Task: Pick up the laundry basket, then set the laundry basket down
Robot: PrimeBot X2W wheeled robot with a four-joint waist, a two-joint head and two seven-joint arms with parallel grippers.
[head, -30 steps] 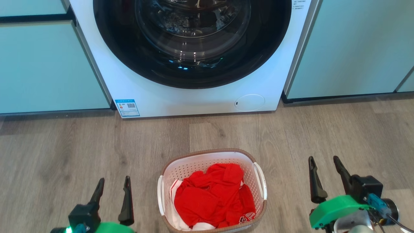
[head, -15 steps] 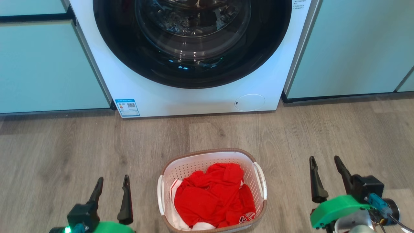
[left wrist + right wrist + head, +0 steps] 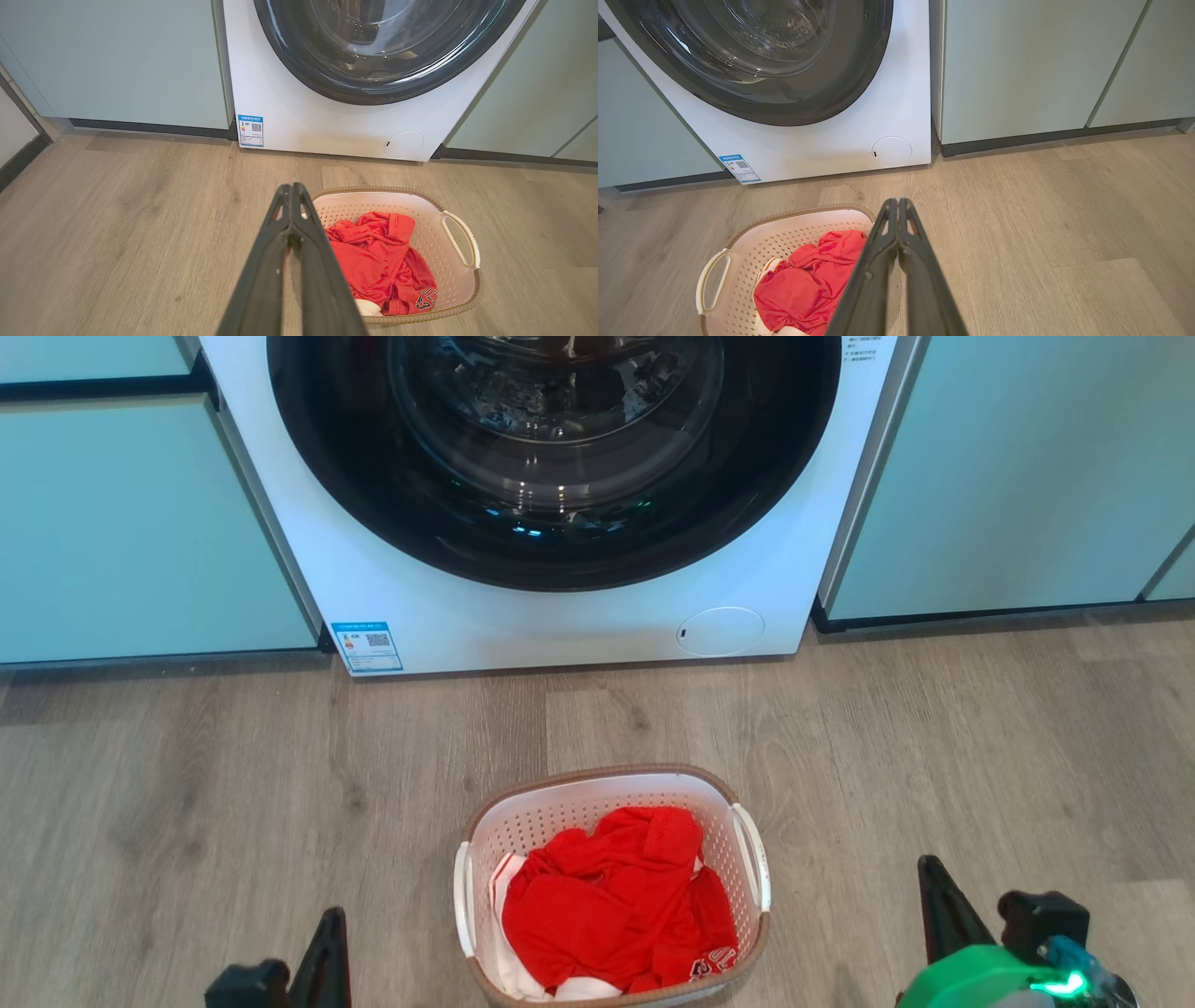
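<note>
The laundry basket [image 3: 560, 817], white and perforated with a brown rim, stands on the wooden floor in front of the washer. Red clothing [image 3: 616, 901] lies inside it. In the head view my left gripper [image 3: 330, 917] sits low at the basket's left and my right gripper [image 3: 926, 864] low at its right, both apart from it. The left wrist view shows the left gripper [image 3: 292, 187] shut and empty, with the basket [image 3: 430, 238] beyond it to the right. The right gripper [image 3: 896, 201] is shut and empty too, with the basket [image 3: 752, 252] to its lower left.
A white front-loading washing machine [image 3: 560, 625] with a dark round door stands just behind the basket. Pale green cabinets [image 3: 140, 523] flank it on both sides. Wood floor [image 3: 233, 775] spreads left and right of the basket.
Both grippers went from open to shut and dropped lower toward the bottom edge of the head view. The basket has not moved.
</note>
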